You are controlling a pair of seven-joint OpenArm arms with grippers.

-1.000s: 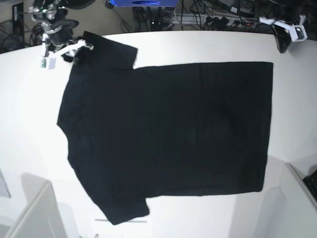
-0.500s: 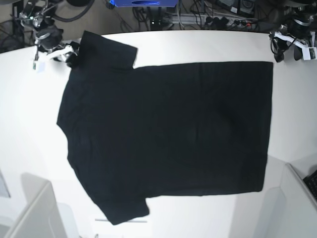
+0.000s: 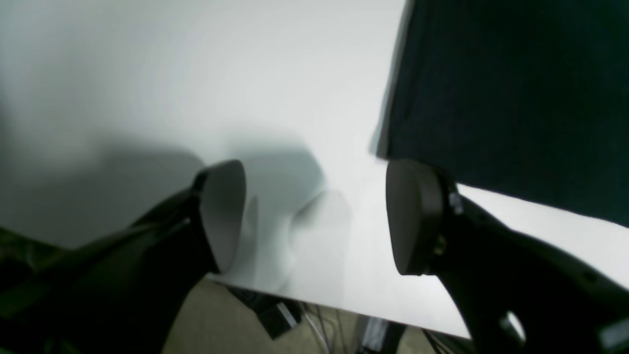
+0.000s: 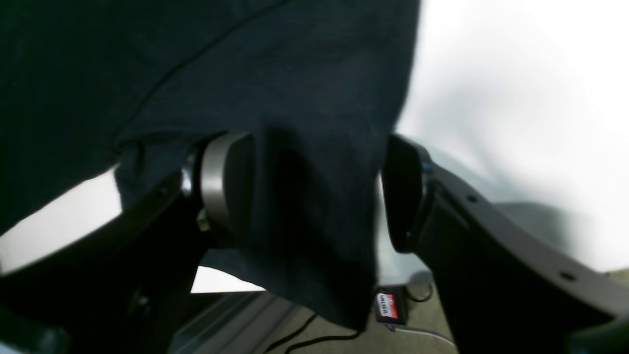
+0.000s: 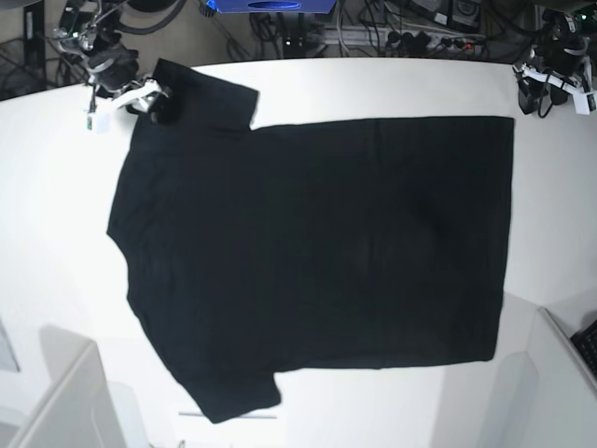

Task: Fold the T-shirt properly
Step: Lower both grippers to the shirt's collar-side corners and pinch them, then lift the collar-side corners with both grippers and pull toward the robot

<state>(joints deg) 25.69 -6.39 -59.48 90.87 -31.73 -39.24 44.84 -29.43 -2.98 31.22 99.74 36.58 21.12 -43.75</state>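
The black T-shirt (image 5: 312, 252) is spread flat, plain side up, across the white surface (image 5: 56, 243). At its eleven o'clock sleeve the right end effector (image 4: 314, 196) is spread around the hem, not yet clamped. The left end effector (image 3: 314, 216) is spread over bare surface beside the two o'clock corner. Both layers should be caught before lifting.

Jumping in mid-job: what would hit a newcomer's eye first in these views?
The big black T-shirt spread flat across the white table, plain side up. Next, the right gripper at the far sleeve, its open jaws straddling the sleeve cloth in the right wrist view. The left gripper hangs open over bare table beside the hem corner, holding nothing.
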